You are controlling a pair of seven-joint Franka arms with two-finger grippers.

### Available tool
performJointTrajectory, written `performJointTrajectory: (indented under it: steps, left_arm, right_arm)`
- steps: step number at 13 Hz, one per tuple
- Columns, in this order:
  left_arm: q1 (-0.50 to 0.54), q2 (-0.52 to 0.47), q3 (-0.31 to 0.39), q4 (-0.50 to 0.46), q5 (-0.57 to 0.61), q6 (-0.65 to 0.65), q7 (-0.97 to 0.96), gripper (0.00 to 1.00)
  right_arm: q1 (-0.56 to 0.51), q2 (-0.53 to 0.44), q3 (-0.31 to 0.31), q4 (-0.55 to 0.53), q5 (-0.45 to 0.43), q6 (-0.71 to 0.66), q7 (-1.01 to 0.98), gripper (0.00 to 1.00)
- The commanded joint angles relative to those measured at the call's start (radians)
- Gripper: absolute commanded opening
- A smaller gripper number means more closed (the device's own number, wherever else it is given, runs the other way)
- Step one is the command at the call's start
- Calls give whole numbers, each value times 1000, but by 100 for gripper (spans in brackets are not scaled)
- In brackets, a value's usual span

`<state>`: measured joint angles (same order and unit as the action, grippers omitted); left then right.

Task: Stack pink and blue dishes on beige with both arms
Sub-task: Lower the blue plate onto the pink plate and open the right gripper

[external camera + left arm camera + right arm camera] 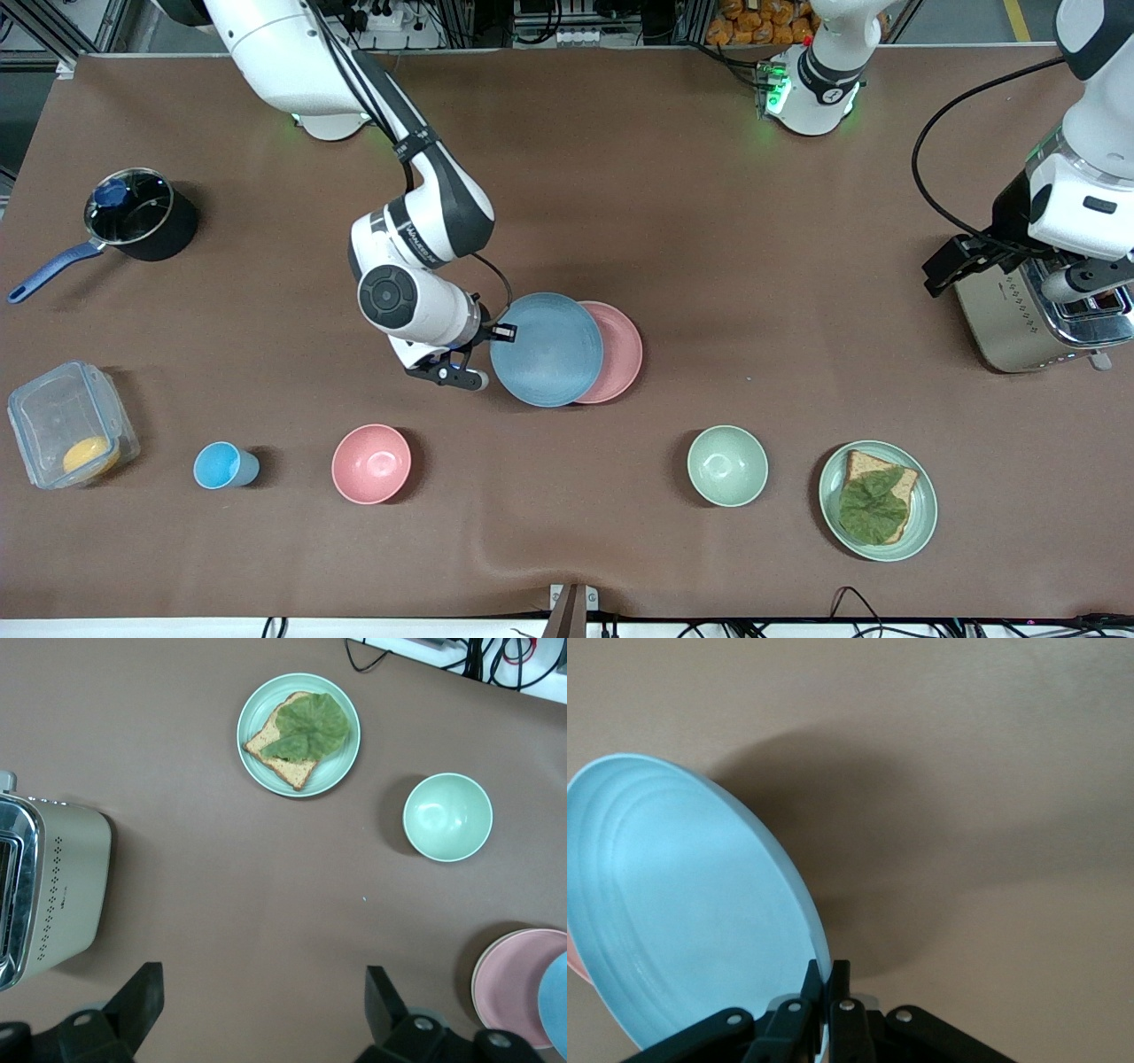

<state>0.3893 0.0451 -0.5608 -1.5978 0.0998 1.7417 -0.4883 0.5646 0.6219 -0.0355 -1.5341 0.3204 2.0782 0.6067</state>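
Note:
My right gripper (498,337) (830,973) is shut on the rim of the light blue plate (545,350) (682,912). The plate hangs tilted above the table and partly covers the pale pink plate (620,350) (518,979), which lies flat near the table's middle. An edge of the blue plate (556,1001) shows in the left wrist view. The beige plate lies under the pink plate, its rim just showing. My left gripper (952,266) (263,997) waits open and empty, up beside the toaster (1032,323) (53,886).
Nearer the front camera stand a pink bowl (371,463), a blue cup (223,465), a green bowl (727,465) (447,815) and a green plate (923,523) (252,713) with toast and a leaf. A pot (133,213) and a clear container (66,434) sit toward the right arm's end.

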Motion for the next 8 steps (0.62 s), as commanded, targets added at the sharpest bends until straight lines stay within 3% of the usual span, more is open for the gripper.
performJointTrajectory:
  steps: [1, 2, 5, 7, 8]
  left_arm:
    - [10, -7, 4, 7, -23, -24, 74, 100]
    - [-25, -8, 47, 7, -26, -24, 105, 100]
    - [-219, -8, 260, 19, -28, -62, 146, 100]
    - [-301, -14, 349, 27, -29, -82, 157, 100]
    - [-302, -25, 354, 25, -35, -83, 158, 100]
  right_arm:
    - [26, 30, -11, 28, 13, 23, 33, 0]
    - [32, 32, -12, 28, 13, 31, 38, 0]
    - [43, 41, -12, 28, 14, 49, 44, 0]
    - [51, 53, -12, 28, 13, 71, 65, 0]
    - [54, 58, -12, 28, 14, 82, 67, 0]
